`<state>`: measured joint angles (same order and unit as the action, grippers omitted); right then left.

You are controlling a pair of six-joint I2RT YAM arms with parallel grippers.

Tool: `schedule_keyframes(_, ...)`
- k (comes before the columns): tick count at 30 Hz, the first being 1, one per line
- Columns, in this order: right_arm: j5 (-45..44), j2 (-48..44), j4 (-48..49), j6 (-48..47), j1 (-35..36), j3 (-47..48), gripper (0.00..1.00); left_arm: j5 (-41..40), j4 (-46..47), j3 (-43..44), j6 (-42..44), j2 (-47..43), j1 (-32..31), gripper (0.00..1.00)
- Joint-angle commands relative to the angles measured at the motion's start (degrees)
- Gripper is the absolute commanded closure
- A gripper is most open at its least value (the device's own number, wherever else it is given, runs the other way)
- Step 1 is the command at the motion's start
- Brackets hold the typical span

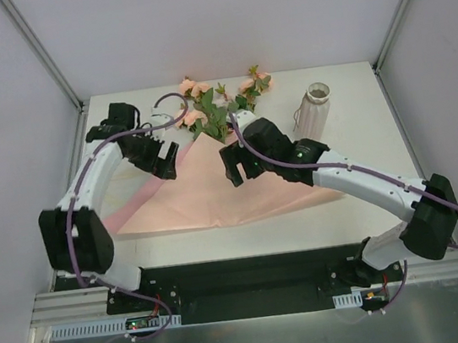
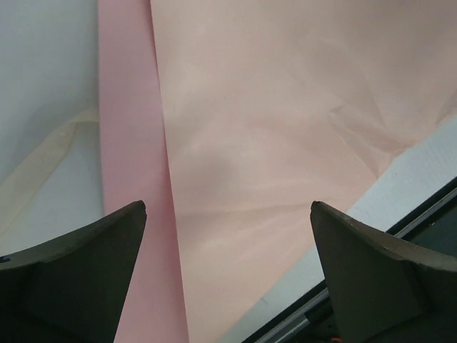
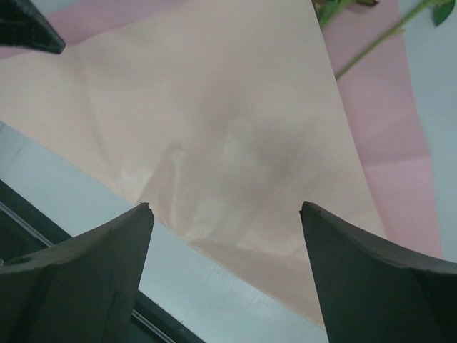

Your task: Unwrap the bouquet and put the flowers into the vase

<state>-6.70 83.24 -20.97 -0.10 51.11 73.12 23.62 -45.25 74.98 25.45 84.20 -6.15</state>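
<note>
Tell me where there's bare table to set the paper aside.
Bare table runs along the near edge, between the pink paper and the black base rail. Another patch lies right of the vase, out to the far right corner. Crowded: the far middle, with the flowers, left arm and right arm.

Two pink sheets [image 1: 207,196] under the left gripper [image 1: 169,167] and right gripper [image 1: 234,171]; beyond them one vase [image 1: 312,108], roughly four blooms [image 1: 190,86].
</note>
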Motion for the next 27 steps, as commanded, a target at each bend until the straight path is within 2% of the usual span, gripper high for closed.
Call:
schedule_keyframes(1, -3.93, -7.46, -1.44, -0.87, -0.75, -4.12, 0.16, 11.52, -0.80, 10.33, 3.28, 10.96, -0.18, 0.01)
schedule_keyframes(3, -4.72, -9.41, -1.53, -0.61, -1.01, -5.53, 0.18, 13.29, -1.23, 13.33, 3.90, 17.29, -0.18, 0.01)
schedule_keyframes(5, -7.01, -11.87, -2.32, -0.08, -1.28, -5.97, 0.19, 14.87, -1.59, 18.08, 3.90, 23.42, -0.26, 0.05)
schedule_keyframes(11, -9.65, -16.70, -2.41, 1.66, -1.98, -8.52, 0.19, 17.52, -3.35, 28.81, 3.55, 36.09, -0.79, 0.07)
schedule_keyframes(17, -6.93, -18.47, -2.14, 3.26, -3.83, -9.58, 0.19, 18.04, -4.23, 34.18, 4.17, 42.96, -2.28, 0.08)
schedule_keyframes(27, -4.03, -18.20, -1.35, 5.28, -6.20, -10.28, 0.20, 19.27, -4.14, 36.73, 5.49, 47.28, -3.95, 0.12)
